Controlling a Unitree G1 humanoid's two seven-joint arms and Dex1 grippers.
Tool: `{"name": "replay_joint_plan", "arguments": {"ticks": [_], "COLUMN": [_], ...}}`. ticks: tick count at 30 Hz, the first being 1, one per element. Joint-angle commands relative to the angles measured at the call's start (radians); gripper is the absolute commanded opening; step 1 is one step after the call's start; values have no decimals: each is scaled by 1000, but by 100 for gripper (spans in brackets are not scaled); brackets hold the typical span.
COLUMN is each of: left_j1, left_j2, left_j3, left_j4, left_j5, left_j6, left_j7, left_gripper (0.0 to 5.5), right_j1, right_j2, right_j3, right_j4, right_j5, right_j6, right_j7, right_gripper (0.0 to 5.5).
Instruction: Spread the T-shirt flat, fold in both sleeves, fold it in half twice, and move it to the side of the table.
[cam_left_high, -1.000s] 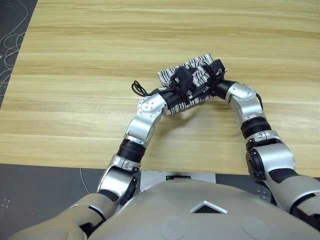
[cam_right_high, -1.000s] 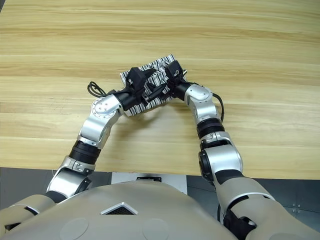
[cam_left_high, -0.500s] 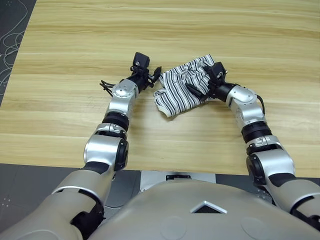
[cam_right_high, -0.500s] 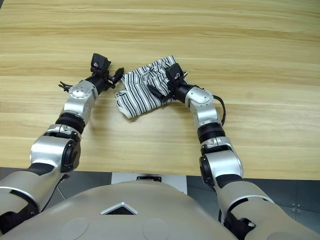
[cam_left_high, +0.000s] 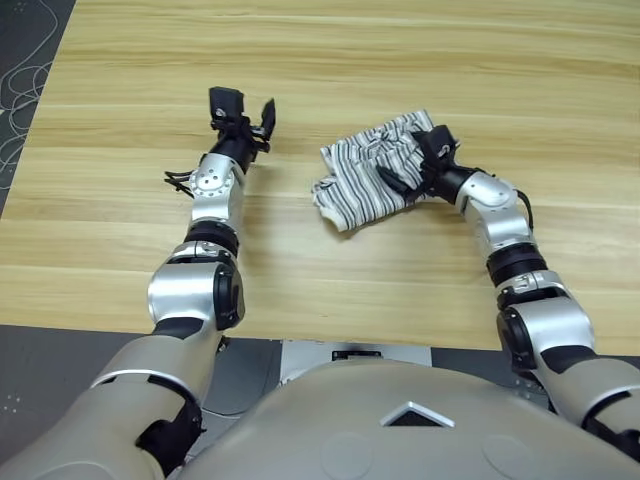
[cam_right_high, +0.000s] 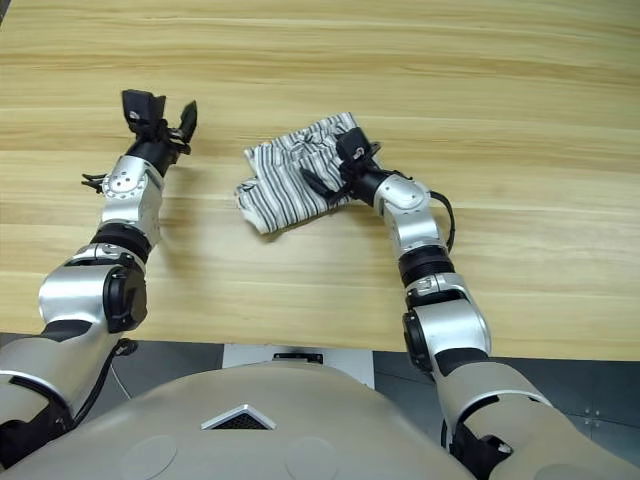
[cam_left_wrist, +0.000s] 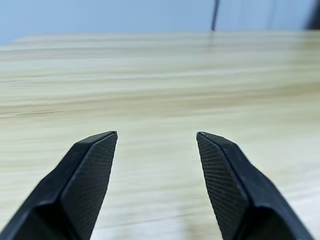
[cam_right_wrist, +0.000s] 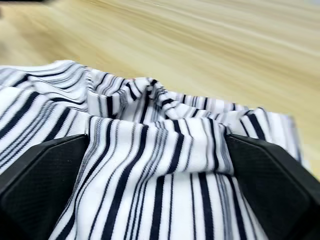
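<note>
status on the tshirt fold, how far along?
Done: the T-shirt lies as a small, rumpled folded bundle on the table. In hand: right tool sits on it, open, fabric between its fingers; left tool open over bare wood, apart. Left: tidy it, move it to the table's side.

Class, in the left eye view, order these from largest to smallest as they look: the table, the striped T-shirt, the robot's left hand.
1. table, by far the largest.
2. T-shirt, a crumpled bundle.
3. left hand, the smallest, open over bare wood.
</note>
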Motion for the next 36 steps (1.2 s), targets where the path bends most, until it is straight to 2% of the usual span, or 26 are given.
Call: {"name": "replay_joint_plan", "arguments": {"ticks": [1, 7, 13, 17, 21, 24, 30, 36], "left_j1": [12, 38, 50, 53, 56, 61, 69, 80], "left_j2": [14, 49, 36, 27, 18, 17, -10, -35], "left_j3": [56, 113, 159, 159, 205, 214, 224, 182], "left_j4": [22, 38, 44, 52, 62, 64, 48, 29], "left_j5": [-28, -41, -64, -51, -83, -80, -83, -32], "left_j6": [-8, -10, -25, -45, -84, -104, -173, -273], "left_j7": [32, 44, 18, 19, 51, 67, 64, 111], "left_gripper": [296, 296, 296, 296, 296, 296, 296, 296], "right_j1": [59, 52, 90, 48, -27, -34, -44, 19], "right_j2": [-154, -289, -384, -380, -238, -166, -169, -163], "right_j3": [-41, -114, -96, -92, -300, -348, -295, -166], "right_j4": [172, 291, 403, 425, 421, 418, 311, 53], "right_j5": [-70, -66, -153, -186, 34, 63, -47, -294], "right_j6": [11, -60, -60, -64, -136, -200, -380, -355], "right_j7": [-110, -237, -515, -618, -583, -655, -757, -943], "right_gripper": [506, 506, 506, 506, 506, 506, 506, 506]}}
